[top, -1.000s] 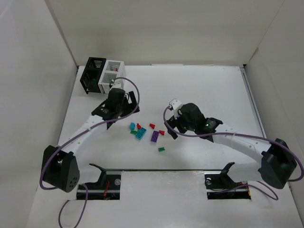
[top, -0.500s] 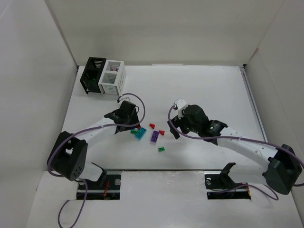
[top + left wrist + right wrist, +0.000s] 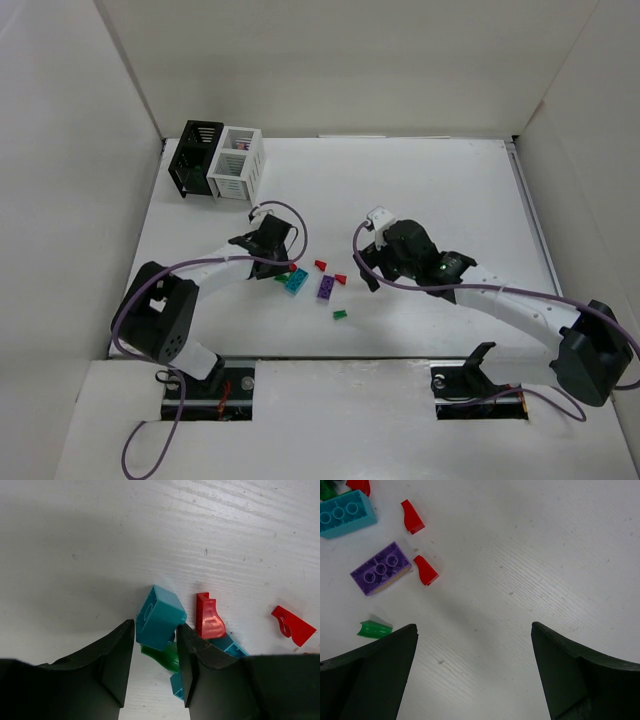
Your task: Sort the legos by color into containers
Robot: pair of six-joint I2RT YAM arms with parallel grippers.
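Note:
In the left wrist view a small teal brick (image 3: pixel 160 617) sits tilted between the tips of my left gripper (image 3: pixel 155 626), which has closed in on it from both sides. Under it lies a green wedge (image 3: pixel 162 656), and a red wedge (image 3: pixel 209 620) stands beside a longer teal brick (image 3: pixel 227 645). From above, my left gripper (image 3: pixel 283 267) is down at the left end of the lego cluster. My right gripper (image 3: pixel 473 627) hangs open over bare table, with a purple brick (image 3: pixel 381 568), two red wedges (image 3: pixel 426 570) and a green piece (image 3: pixel 375 629) to its left.
The black container (image 3: pixel 196 158) and the white container (image 3: pixel 236 163) stand side by side at the back left corner. White walls close in the table on the left, back and right. My right arm (image 3: pixel 500 300) stretches across the right half.
My left arm swung from beside the containers down to the lego cluster and narrowed its jaws round the small teal brick. The right gripper shifted only slightly and stayed open.

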